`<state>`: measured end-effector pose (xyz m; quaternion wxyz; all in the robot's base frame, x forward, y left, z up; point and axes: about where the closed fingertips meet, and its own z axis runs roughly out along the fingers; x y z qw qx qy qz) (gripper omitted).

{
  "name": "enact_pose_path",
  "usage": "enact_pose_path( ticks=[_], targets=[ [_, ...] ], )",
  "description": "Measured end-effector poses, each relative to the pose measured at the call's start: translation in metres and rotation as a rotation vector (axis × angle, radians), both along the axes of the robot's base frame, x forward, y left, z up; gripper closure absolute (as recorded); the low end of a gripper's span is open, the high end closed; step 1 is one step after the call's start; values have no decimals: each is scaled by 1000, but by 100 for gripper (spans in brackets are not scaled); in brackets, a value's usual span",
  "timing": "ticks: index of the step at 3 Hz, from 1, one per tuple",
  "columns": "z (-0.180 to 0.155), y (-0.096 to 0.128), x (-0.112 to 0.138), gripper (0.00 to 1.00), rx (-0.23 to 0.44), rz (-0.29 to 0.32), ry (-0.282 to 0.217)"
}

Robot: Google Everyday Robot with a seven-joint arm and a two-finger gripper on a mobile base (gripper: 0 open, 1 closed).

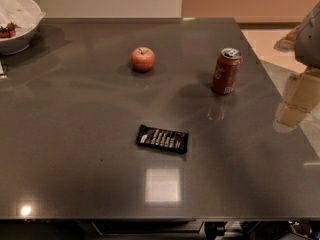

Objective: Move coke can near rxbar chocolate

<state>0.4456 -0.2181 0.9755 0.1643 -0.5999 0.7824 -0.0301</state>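
The can (pixel 226 71) is seen upright, left of the tool (pixel 292 109) at the counter (pixel 75 174) edge. The tool's jaws are open.

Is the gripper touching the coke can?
Apart. The camera view shows a strip of bare table between the coke can and the gripper, which is at the table's right edge.
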Motion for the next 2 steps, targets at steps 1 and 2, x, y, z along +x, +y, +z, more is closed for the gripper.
enact_pose_path(
  ticks=[1, 2],
  targets=[
    [-4, -5, 27, 0, 48, -22, -8],
    [-11, -8, 58, 0, 102, -50, -16]
  ],
)
